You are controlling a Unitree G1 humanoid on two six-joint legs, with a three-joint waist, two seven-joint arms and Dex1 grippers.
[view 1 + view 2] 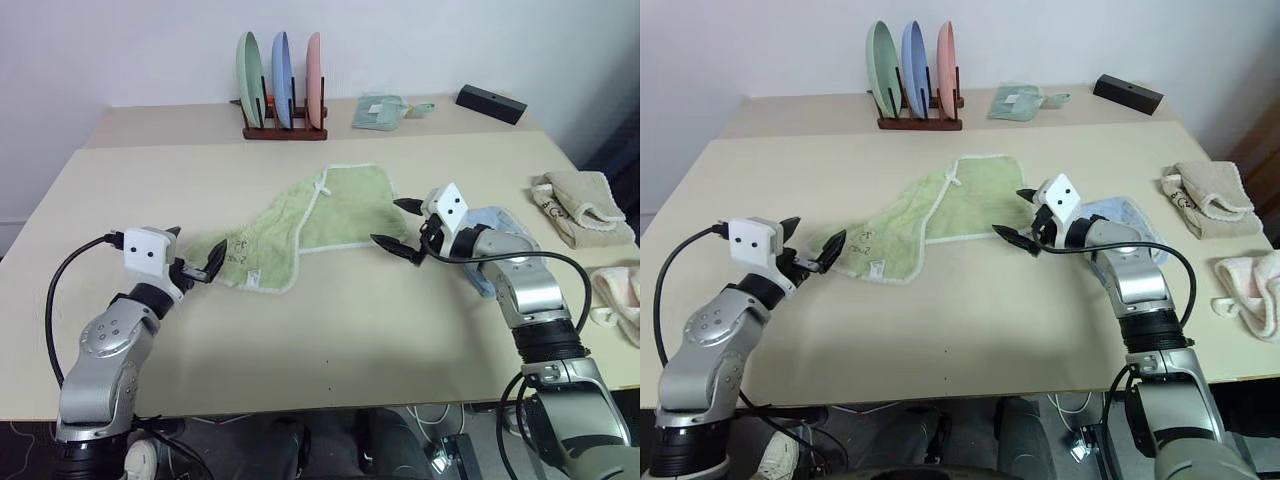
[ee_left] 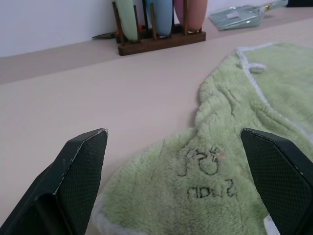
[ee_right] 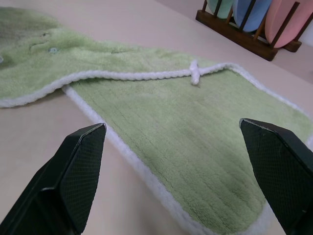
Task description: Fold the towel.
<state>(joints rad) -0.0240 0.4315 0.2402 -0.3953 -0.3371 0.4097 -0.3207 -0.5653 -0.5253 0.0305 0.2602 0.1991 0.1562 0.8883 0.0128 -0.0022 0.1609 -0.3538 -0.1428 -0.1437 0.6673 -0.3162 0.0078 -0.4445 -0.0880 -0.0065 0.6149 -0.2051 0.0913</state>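
Lettering on the green towel (image 2: pixel 210 171) sits upside-down, illegible, between gripper fingers (image 2: pixel 80 171)

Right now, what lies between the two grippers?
The green towel, partly folded, lies on the table between the left gripper and right gripper, both open; nothing else, as the left eye view shows.

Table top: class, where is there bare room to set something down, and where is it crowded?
Free: the near strip of the table before the green towel, and between towel and plate rack. Crowded: the right edge, with the beige towel and pink towel.
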